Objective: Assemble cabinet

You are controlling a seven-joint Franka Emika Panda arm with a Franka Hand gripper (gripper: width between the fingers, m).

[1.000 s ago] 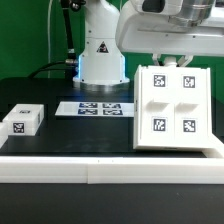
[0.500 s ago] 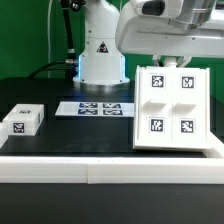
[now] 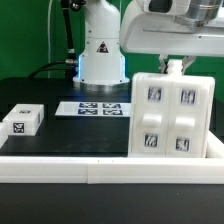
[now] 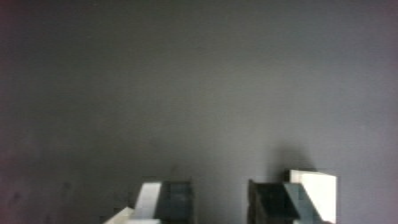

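Observation:
The cabinet (image 3: 172, 115), a large white box with four square tags on its near face, stands at the exterior view's right on the black table. My gripper (image 3: 176, 67) comes down from above onto its top, with the fingers closed on the knob there. In the wrist view the two fingertips (image 4: 164, 198) stand a narrow gap apart around the gripper's middle (image 4: 222, 200). A dim grey surface fills everything beyond them. A small white tagged part (image 3: 21, 121) lies at the exterior view's left.
The marker board (image 3: 92, 108) lies flat in front of the robot base (image 3: 100, 55). A white ledge (image 3: 70, 168) runs along the table's near edge, just below the cabinet's foot.
The cabinet has swung round and shifted a little towards the exterior view's left and lower, so its tagged face now looks skewed. The hand above it turned with it.

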